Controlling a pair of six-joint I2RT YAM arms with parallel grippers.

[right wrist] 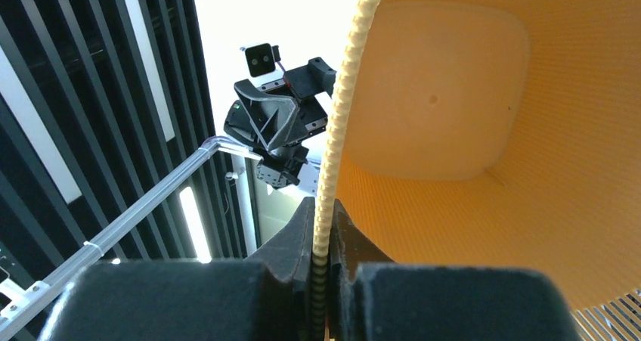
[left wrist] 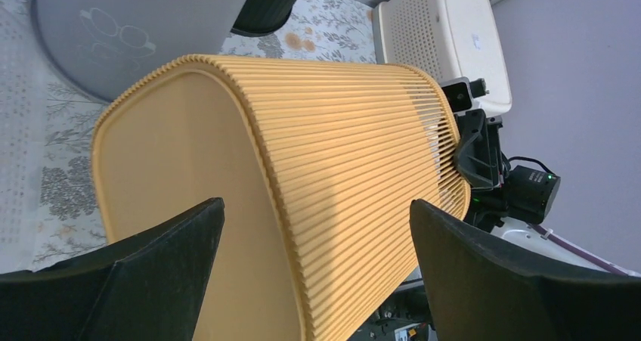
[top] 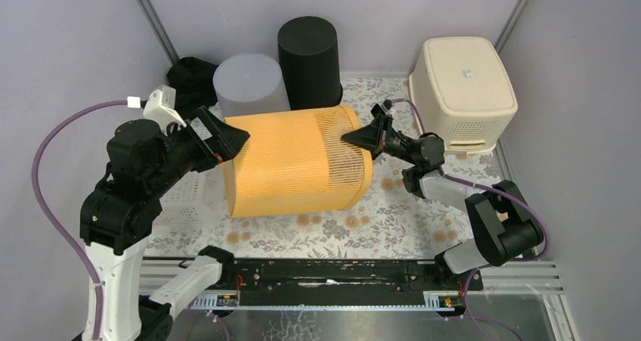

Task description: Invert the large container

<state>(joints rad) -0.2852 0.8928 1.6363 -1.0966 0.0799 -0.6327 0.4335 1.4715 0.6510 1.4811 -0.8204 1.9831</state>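
1. The large orange container (top: pixel 298 162) lies on its side mid-table, with its base toward 9 o'clock and its mouth toward 3 o'clock.
2. The right gripper (top: pixel 351 138), at the container's 3 o'clock, is clamped on the ribbed rim (right wrist: pixel 332 167).
3. The left gripper (top: pixel 228 146), at 9 o'clock, has its jaws spread wide around the base. I cannot tell if it touches.
4. The flip looks about half done. Next, the mouth should swing down onto the table, clear of the grey bin (top: pixel 249 84) at 11 o'clock.
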